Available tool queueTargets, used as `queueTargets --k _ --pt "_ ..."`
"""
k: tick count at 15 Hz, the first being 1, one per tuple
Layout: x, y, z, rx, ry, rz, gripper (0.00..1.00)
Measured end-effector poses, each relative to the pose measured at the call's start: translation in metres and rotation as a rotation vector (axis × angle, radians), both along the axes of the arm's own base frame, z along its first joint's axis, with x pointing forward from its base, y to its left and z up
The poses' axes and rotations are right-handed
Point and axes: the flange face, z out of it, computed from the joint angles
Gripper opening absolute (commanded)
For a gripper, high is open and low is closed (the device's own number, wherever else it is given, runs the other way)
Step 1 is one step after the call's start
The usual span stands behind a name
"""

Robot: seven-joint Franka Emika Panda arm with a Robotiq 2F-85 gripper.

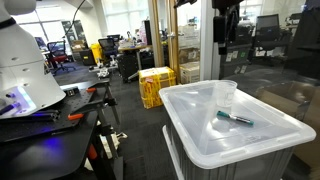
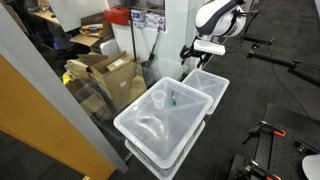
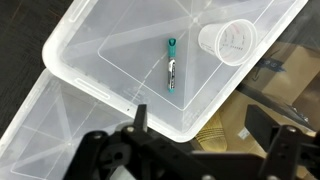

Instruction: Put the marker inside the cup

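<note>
The task stood at its first step, the approach: the marker [image 3: 172, 62] lay flat and untouched on the surface [image 3: 100, 50], a translucent white bin lid, with its teal end toward twelve o'clock in the wrist view and its length running down toward six. The cup [image 3: 228, 40] stood upright and empty at about two o'clock from the marker, near it but apart. The fingers [image 3: 140, 118] hung well above, spread wide with nothing between them, their gap running nine to three and so crosswise to the marker. By my judgement the next move called for shifting toward twelve o'clock to centre over the marker, then a straight descent low enough to pinch its thin body off the lid
</note>
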Motion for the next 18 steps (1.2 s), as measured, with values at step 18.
queueTargets --k 18 --pt "0.064 0.004 -0.118 -0.026 0.055 -0.023 1.0"
